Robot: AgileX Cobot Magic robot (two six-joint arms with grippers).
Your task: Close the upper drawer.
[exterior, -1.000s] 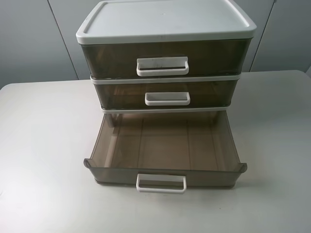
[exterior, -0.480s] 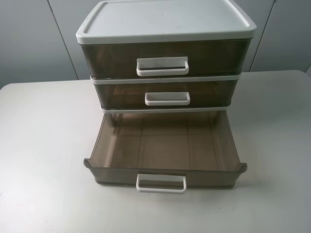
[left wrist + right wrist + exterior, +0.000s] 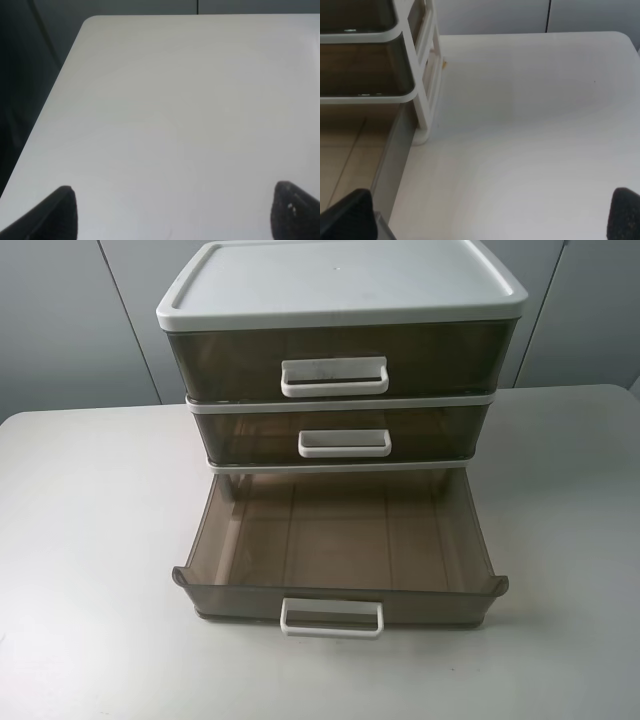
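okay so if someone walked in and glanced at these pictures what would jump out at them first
The open drawer grabs the eye: smoky brown, pulled far out of the bottom of the white-topped cabinet at the table's middle, and empty, its white handle facing the camera. The two drawers above it sit shut. Neither arm appears in the high view; the left end effector hangs open over bare table, and the right end effector, open too, hovers beside the open drawer.

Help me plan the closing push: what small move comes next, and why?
Probably swing the right gripper around to the front of the open drawer, by its white handle, ready to push. The drawer stands pulled out, its side wall lies beside the right fingers, and the left gripper faces only bare table.
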